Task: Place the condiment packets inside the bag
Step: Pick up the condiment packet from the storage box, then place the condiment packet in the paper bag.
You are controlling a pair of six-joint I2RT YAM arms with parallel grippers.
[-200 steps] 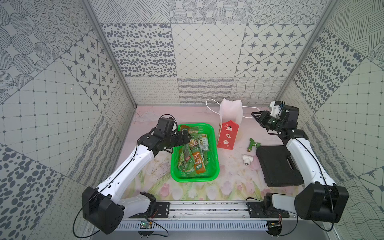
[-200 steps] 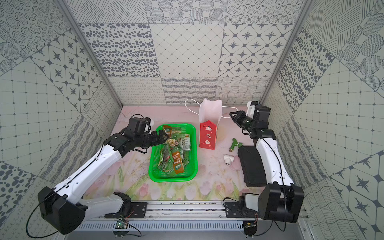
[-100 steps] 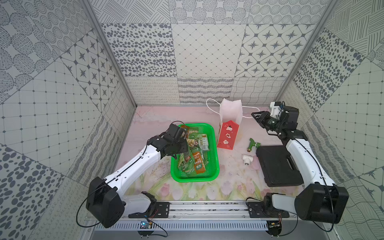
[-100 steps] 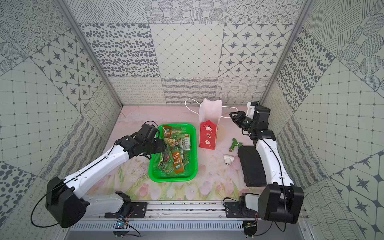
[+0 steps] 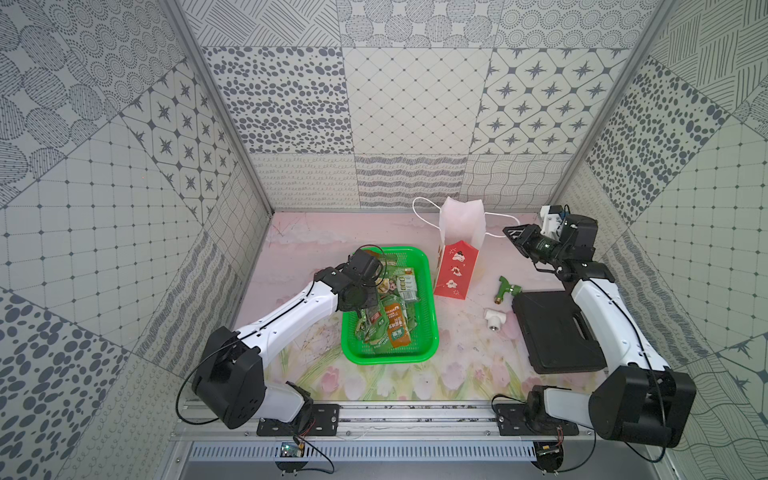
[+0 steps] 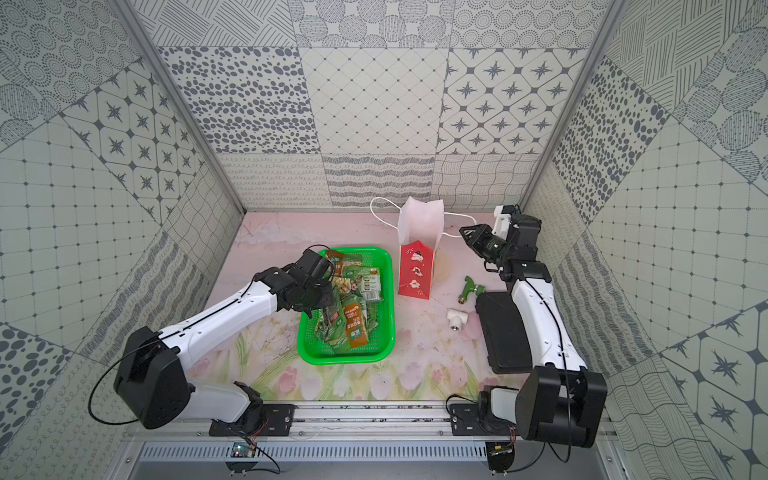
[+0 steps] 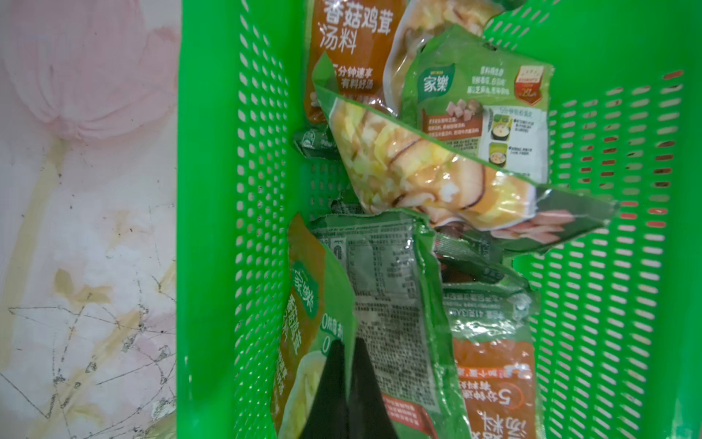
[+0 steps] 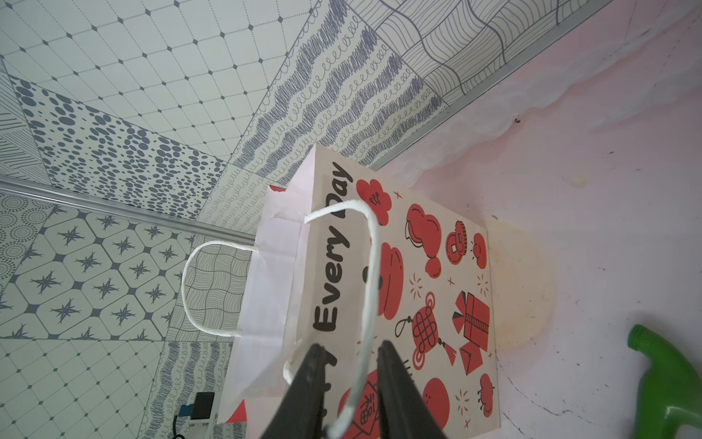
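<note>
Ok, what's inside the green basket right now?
A loose pile of condiment packets lies in the green basket, the left gripper shut on one's edge. Packets underneath and the floor beneath them are covered.

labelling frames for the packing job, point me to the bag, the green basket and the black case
bag (image 5: 455,270), in a top view, on its red front panel
green basket (image 5: 390,359), in a top view, on its near rim
black case (image 5: 557,336), in a top view, on the middle of its lid
</note>
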